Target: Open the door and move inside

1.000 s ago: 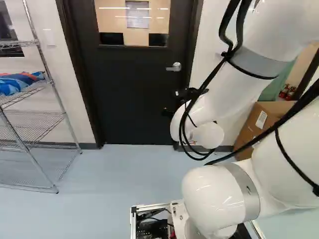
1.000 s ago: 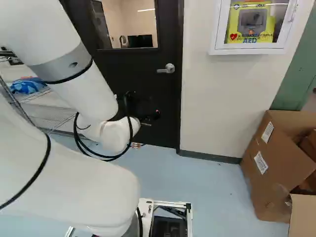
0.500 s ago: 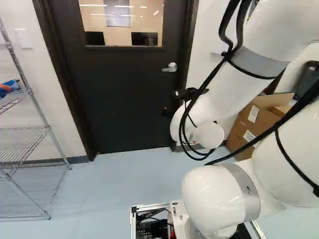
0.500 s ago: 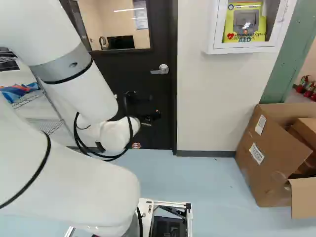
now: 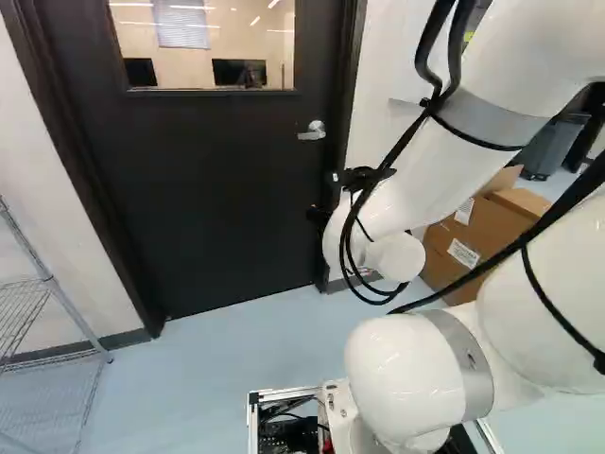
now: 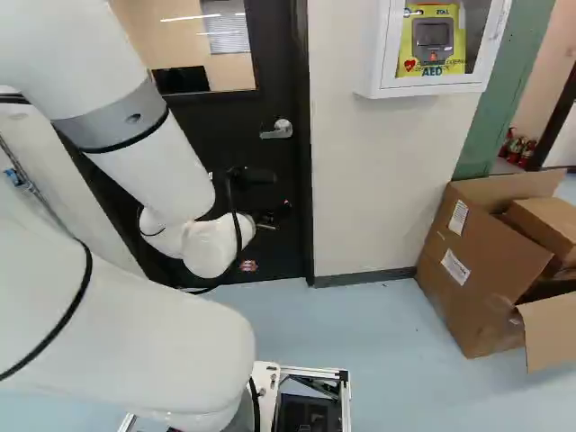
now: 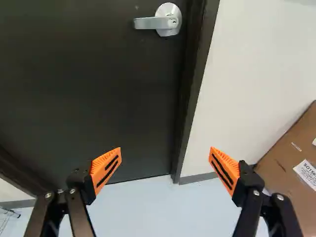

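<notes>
In the right base view my gripper (image 6: 273, 193) is in front of the dark door (image 6: 236, 112), lower than the silver lever handle (image 6: 277, 130). The door (image 5: 217, 189) stands closed in its dark frame, and its handle (image 5: 312, 130) is near the edge on the arm's side. In the wrist view the gripper (image 7: 165, 160) is open, its orange pads wide apart with nothing between them. Ahead of it, beyond the fingertips, is the handle (image 7: 158, 22), its lever level and untouched.
A wire shelf (image 5: 52, 284) stands by the wall at the left of the left base view. Right of the door frame are a white wall (image 6: 378, 180), a wall cabinet (image 6: 432, 88) with a yellow device, and an open cardboard box (image 6: 477, 270) on the floor.
The base has moved closer to the door and turned right; door, shelf and box have shifted left in the base views. The arm keeps its pose over its lowest joint.
</notes>
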{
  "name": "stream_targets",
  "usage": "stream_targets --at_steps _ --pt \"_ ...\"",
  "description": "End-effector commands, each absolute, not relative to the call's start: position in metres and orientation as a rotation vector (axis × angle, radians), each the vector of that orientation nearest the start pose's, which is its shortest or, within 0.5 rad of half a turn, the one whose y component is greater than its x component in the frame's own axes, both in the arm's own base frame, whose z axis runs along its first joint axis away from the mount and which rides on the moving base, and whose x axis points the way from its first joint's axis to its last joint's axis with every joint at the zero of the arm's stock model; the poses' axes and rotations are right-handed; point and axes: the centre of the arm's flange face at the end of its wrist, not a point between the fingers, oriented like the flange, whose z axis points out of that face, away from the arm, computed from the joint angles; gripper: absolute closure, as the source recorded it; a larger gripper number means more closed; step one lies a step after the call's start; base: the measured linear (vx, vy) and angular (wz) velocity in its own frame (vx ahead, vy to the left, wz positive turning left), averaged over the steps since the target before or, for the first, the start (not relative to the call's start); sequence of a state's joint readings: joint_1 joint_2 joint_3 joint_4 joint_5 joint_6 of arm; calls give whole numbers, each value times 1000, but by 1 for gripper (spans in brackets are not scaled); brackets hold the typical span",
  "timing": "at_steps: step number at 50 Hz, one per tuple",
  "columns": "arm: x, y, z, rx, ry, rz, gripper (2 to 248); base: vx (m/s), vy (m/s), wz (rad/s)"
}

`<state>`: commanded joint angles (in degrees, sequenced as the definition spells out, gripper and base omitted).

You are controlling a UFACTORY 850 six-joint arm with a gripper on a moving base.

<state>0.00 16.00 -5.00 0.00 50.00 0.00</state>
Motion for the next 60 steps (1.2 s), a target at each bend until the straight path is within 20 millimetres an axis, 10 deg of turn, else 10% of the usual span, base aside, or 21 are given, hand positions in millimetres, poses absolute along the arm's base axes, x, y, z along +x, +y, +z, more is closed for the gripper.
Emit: stream_targets --at_steps 60 --pt "270 0 366 -2558 0 -1824 3 79 128 -211"
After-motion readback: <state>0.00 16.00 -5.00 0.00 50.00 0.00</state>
